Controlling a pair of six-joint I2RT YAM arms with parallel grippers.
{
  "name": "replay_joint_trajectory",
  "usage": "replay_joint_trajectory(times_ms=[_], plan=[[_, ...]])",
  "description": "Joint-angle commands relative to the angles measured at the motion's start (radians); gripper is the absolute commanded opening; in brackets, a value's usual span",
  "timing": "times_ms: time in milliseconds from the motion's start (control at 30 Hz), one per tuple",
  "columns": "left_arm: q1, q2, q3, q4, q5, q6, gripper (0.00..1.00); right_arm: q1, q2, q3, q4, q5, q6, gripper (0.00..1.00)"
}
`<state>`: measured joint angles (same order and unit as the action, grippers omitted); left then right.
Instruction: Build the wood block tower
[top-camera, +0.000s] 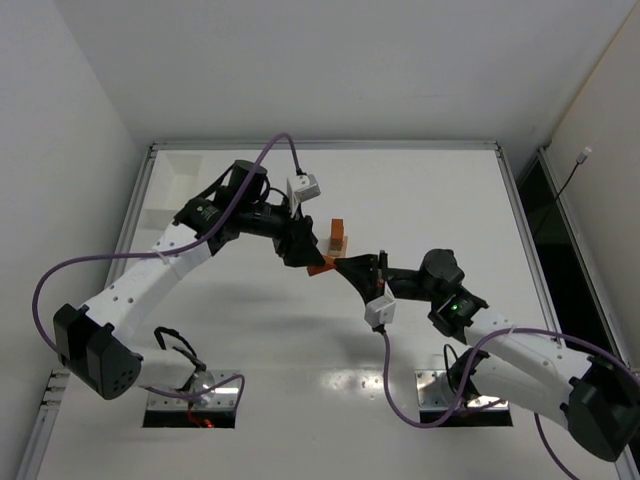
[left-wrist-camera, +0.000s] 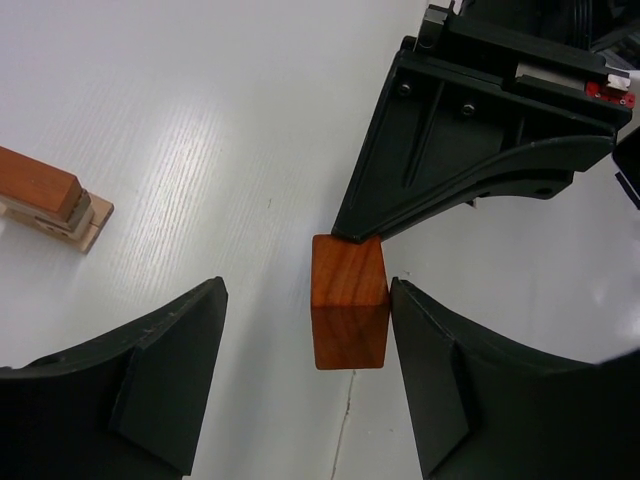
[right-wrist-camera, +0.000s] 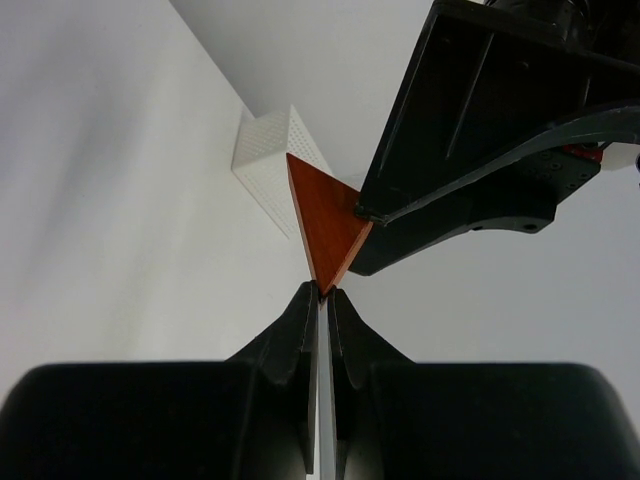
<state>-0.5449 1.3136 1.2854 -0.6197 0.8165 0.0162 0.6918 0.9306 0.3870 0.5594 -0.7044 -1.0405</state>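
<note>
Fingers (left-wrist-camera: 165, 380) of left claw (left-wrist-camera: 307, 285) nearest, spread wide and gripping nothing, one either side of reddish-brown wedge (left-wrist-camera: 348, 312). Wedge held in the air above white table (left-wrist-camera: 200, 110), off-centre in the gap: just beside the finger on the view's right, a thin strip of table between, and well apart from the other. At the wedge's far edge, right claw (right-wrist-camera: 320, 293), pointed in from the opposite side, tips pressed almost together with only a slit of table visible between them, their point touching one corner of the triangular face. Corner nipped between those tips. Claws nose to nose over the piece, the right one's black body close behind the wedge in the left wrist view, the left one's filling the upper right of the right wrist view. Farther off, at the left of the left wrist view and clear of both claws, wood block tower (left-wrist-camera: 45, 200): reddish-brown piece on top of pale tan pieces, near the wedge but not touching it. From above, tower just beyond the meeting claws, toward the table's middle. Behind the wedge in the right wrist view, white dotted box (right-wrist-camera: 268, 160), farther off and clear of the wedge. Small red strip (left-wrist-camera: 612, 88) on the right claw's housing, marks too small to read.
</note>
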Motion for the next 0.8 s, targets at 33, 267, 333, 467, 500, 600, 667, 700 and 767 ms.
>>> replay_joint_trajectory(times_ms=[33,267,333,467,500,600,667,700,767], plan=[[-0.009,0.010,0.008,0.037,0.038,0.011,0.61,0.009,0.004,0.029,0.048,-0.024,0.005,0.00],[-0.009,0.010,0.008,0.028,0.047,0.002,0.79,0.009,0.024,0.038,0.079,0.008,0.005,0.00],[-0.009,0.010,0.008,0.028,0.047,0.002,0.79,0.009,0.024,0.038,0.079,0.017,0.005,0.00],[-0.009,0.010,-0.001,0.028,0.047,0.002,0.73,0.009,0.013,0.038,0.079,0.026,0.005,0.00],[-0.009,0.010,-0.001,0.028,0.047,0.002,0.73,0.009,0.013,0.038,0.079,0.035,0.005,0.00],[-0.009,0.010,-0.012,0.028,0.027,0.002,0.76,0.009,0.004,0.038,0.079,0.036,0.005,0.00],[-0.009,0.010,-0.012,0.028,0.027,0.002,0.76,0.009,-0.006,0.038,0.079,0.036,0.005,0.00],[-0.009,0.010,-0.012,0.028,0.027,0.002,0.76,0.009,-0.006,0.038,0.079,0.045,0.005,0.00],[-0.009,0.010,-0.012,0.028,0.027,0.002,0.76,0.009,-0.015,0.038,0.079,0.045,0.005,0.00]])
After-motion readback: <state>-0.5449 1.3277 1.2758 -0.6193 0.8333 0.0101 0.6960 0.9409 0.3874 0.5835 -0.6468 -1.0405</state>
